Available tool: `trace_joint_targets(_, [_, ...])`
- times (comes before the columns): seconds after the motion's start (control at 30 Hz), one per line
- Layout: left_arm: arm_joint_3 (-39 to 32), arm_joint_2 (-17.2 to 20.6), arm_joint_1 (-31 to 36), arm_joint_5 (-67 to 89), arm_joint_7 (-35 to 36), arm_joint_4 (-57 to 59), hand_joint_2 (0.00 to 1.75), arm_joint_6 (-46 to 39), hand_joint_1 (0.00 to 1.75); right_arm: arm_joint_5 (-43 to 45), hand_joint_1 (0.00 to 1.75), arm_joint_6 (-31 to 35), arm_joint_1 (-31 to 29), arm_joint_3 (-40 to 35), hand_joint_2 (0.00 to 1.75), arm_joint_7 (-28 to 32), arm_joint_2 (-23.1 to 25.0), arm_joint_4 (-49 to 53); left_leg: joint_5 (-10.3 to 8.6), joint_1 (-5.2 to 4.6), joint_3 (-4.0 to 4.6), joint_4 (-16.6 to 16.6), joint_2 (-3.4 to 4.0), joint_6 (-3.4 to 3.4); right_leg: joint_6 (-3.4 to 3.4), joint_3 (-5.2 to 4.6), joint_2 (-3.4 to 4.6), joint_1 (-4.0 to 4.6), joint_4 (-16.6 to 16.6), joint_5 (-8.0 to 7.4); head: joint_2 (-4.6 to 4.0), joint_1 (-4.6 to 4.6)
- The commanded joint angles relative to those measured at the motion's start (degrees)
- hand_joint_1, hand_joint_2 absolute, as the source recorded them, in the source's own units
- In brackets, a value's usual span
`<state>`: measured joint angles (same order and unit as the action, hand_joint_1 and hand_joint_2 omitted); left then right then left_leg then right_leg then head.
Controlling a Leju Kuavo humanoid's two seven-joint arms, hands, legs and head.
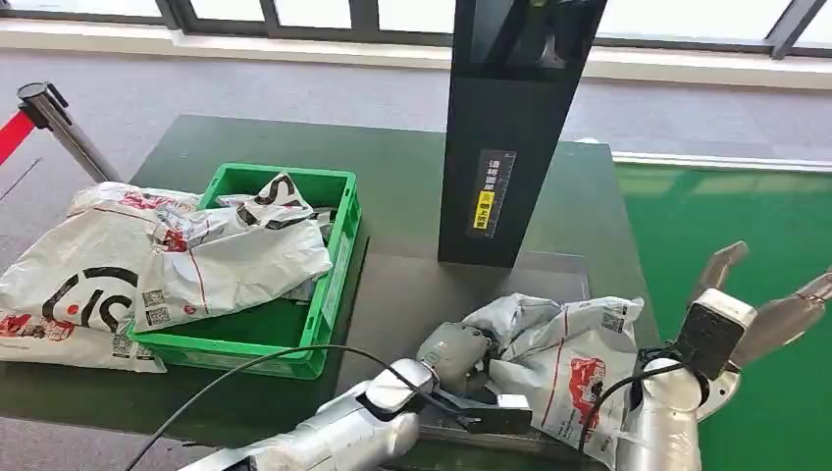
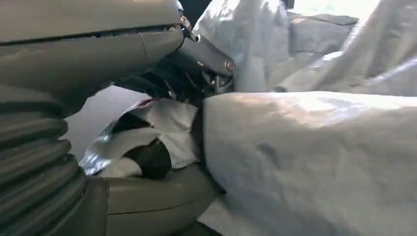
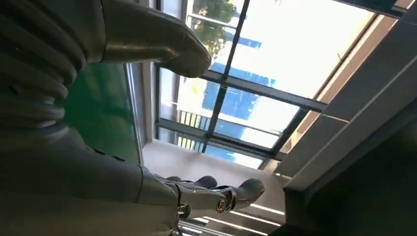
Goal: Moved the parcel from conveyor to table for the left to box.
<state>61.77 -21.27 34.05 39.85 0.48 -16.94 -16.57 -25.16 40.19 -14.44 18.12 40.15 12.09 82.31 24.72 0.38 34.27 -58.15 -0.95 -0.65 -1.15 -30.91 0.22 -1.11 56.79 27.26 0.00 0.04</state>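
On table (image 1: 412,186), left hand (image 1: 459,355) grasping one parcel (image 1: 559,358), right hand (image 1: 755,309) released, one crate (image 1: 329,285)

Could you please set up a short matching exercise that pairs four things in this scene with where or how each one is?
Things:
1. left hand
2. right hand
3. green crate
4. black column

States or places:
A. stands upright at the middle of the table
B. holds white parcels, toward the table's left
C. grips the grey parcel near the table's front edge
D. lifted, fingers spread, holding nothing

Pairs: 1-C, 2-D, 3-B, 4-A
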Motion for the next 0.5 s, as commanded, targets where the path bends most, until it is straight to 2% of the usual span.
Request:
trace_joint_targets(0.03, [4.37, 1.27, -1.48, 1.55, 1.85, 4.58, 1.75, 0.11, 1.75, 0.35, 0.0, -0.19, -1.42, 3.62, 1.75, -0.15, 0.8, -1.73, -0.01, -0.01, -0.11, 0.11, 0.15, -0.01, 0.07, 0.05, 0.09, 0.01, -0.09, -0.04, 0.0, 0.0])
trace_joint_targets(0.17, [4.37, 1.27, -1.48, 1.55, 1.85, 4.58, 1.75, 0.11, 1.75, 0.35, 0.0, -0.19, -1.42, 3.62, 1.75, -0.15, 0.8, -1.73, -0.06, -0.02, -0.14, 0.2, 0.23, 0.01, 0.09, 0.05, 0.13, 0.01, -0.16, -0.1, 0.0, 0.02])
trace_joint_targets(0.23, [5.33, 1.27, -1.3, 4.7, 4.29, 4.55, 1.75, -10.87, 1.75, -0.11, 0.0, -0.19, -0.64, 4.72, 1.75, -0.15, 1.3, -0.19, -0.05, -0.01, -0.14, 0.18, 0.19, 0.01, 0.08, 0.07, 0.1, 0.01, -0.15, -0.08, 0.0, 0.0])
trace_joint_targets(0.3, [2.96, 1.81, -0.76, 6.44, 5.45, 2.87, 1.75, -23.43, 1.75, -0.76, 0.0, -0.19, 0.47, 6.27, 1.75, -0.15, 1.99, 1.75, -0.09, -0.02, -0.13, 0.23, 0.19, 0.01, 0.1, 0.05, 0.08, 0.01, -0.19, -0.11, 0.0, 0.02])
trace_joint_targets(0.33, [-3.8, 4.68, -1.88, 14.31, 8.27, -6.06, 1.75, -23.43, 1.75, -0.65, 0.0, -0.19, 1.02, 6.44, 1.75, -0.15, 2.03, 2.37, -0.03, -0.01, -0.12, 0.12, 0.13, 0.0, 0.08, 0.06, 0.05, 0.01, -0.09, -0.04, 0.0, 0.02])
trace_joint_targets(0.37, [-10.81, 5.69, -3.81, 21.27, 8.27, -11.04, 1.75, -23.43, 1.75, -0.64, 0.0, -0.19, 1.34, 6.77, 1.75, -0.15, 2.17, 2.78, -0.09, -0.01, -0.07, 0.2, 0.13, -0.01, 0.12, -0.01, 0.01, 0.01, -0.14, -0.09, 0.0, 0.0])
trace_joint_targets(0.4, [-24.65, 5.85, -8.32, 33.67, 4.19, -20.18, 1.75, -23.43, 1.75, -0.5, 0.0, -0.19, 1.92, 7.38, 1.75, -0.15, 2.31, 3.58, -0.06, -0.02, -0.06, 0.13, 0.11, -0.02, 0.09, -0.05, 0.02, -0.01, -0.07, -0.05, 0.0, 0.02])
trace_joint_targets(0.43, [-41.12, 3.23, -11.93, 42.56, -3.31, -26.67, 1.75, -23.43, 1.75, -0.25, 0.0, -0.19, 2.25, 7.54, 1.75, -0.15, 2.23, 3.87, -0.08, -0.04, -0.05, 0.18, 0.14, -0.02, 0.12, -0.08, 0.03, -0.02, -0.08, -0.07, 0.0, 0.0])
trace_joint_targets(0.47, [-45.05, 2.67, -12.71, 43.68, -6.1, -29.53, 1.75, -23.43, 1.75, -0.2, 0.0, -0.19, 2.39, 7.65, 1.75, -0.15, 2.18, 3.98, -0.03, -0.05, 0.02, 0.07, 0.06, 0.0, 0.06, -0.1, -0.04, -0.04, -0.01, 0.0, 0.0, 0.0])
trace_joint_targets(0.5, [-53.16, 1.27, -13.96, 45.41, -12.15, -34.92, 1.75, -23.43, 1.75, 0.04, 0.0, -0.19, 2.58, 7.73, 1.75, -0.15, 1.99, 3.94, -0.03, -0.06, 0.12, 0.07, 0.0, 0.02, 0.08, -0.18, -0.13, -0.04, 0.0, 0.02, 0.0, 0.0])
